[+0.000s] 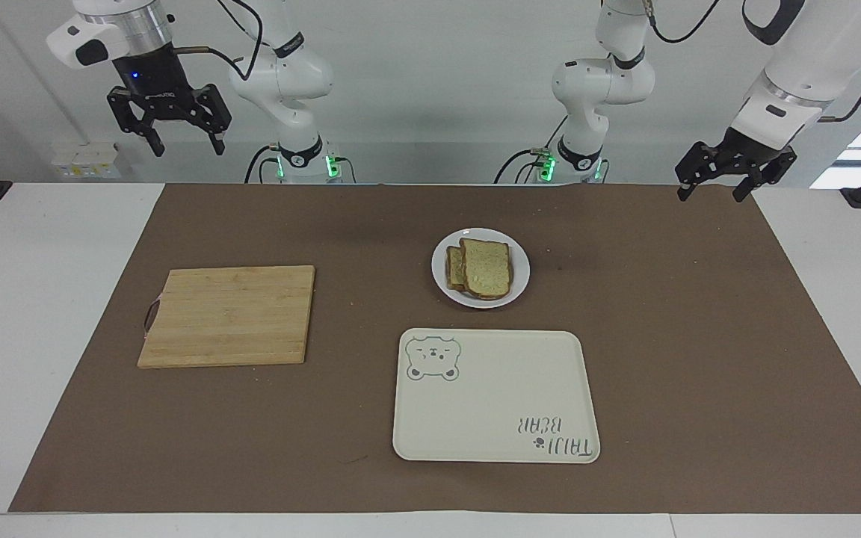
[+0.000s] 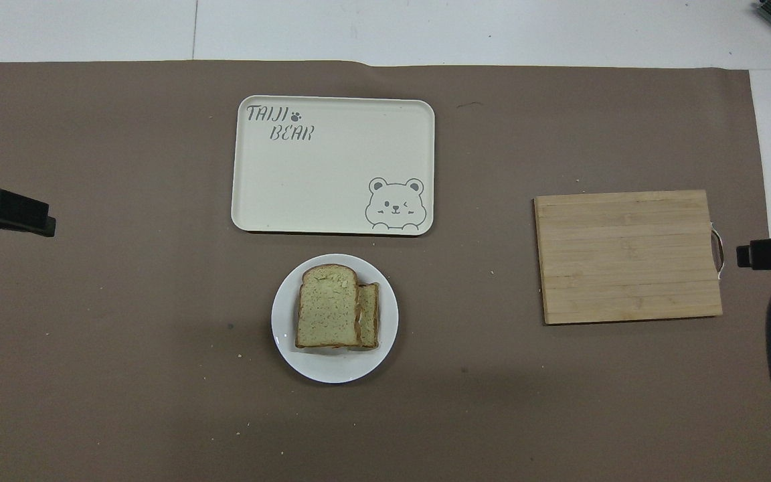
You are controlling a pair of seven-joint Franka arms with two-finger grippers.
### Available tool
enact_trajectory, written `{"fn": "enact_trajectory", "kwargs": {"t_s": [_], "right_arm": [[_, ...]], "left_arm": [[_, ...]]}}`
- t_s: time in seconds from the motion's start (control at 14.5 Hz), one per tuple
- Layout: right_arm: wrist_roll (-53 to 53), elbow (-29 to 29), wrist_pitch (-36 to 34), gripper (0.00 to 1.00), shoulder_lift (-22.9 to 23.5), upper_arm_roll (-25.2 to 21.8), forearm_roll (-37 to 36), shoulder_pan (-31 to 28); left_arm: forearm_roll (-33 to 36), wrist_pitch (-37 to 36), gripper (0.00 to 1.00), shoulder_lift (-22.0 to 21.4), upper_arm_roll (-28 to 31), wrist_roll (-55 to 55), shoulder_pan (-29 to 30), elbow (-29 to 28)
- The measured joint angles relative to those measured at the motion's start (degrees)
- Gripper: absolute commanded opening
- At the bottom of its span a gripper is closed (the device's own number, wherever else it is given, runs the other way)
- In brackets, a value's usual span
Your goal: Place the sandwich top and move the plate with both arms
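Sandwich top (image 1: pixel 487 267): a pale speckled slice with brown crust, laid on a second slice (image 1: pixel 454 267) of which only a narrow strip is seen at the side toward the right arm's end of the table. Both are carried on the plate (image 1: pixel 516 282).

Plate: small, round, glossy white, set on the brown mat (image 1: pixel 699 336) about midway between the arms' ends of the table, nearer to the robots than the tray (image 1: pixel 505 373) and close beside it without touching.

Tray: cream, rectangular, marked with a bear drawing and lettering; nothing is carried on it.

Cutting board (image 1: pixel 229 315): wooden, laid flat toward the right arm's end of the table, well apart from the plate.

Left gripper (image 1: pixel 713 193): held in the air over the mat's corner at the left arm's end of the table; the jaws are seen spread apart and nothing is held.

Right gripper (image 1: pixel 187 146): raised high at the right arm's end, above the table's edge by the robots; the jaws are spread wide and nothing is held
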Motion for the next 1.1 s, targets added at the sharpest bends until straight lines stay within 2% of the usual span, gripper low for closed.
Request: {"fn": "enact_trajectory", "kwargs": {"t_s": [0.48,1.1], "right_arm": [[0.0,0.0,0.0,1.0,0.0,0.0,0.0,0.0],[0.0,0.0,0.0,1.0,0.0,0.0,0.0,0.0]], "left_arm": [[-2.0,-0.5,1.0,-0.1,-0.5,0.0,-0.1,-0.7],[-17.4,2.6,1.0,0.3,-0.5,-0.2,-0.1,-12.8]]}}
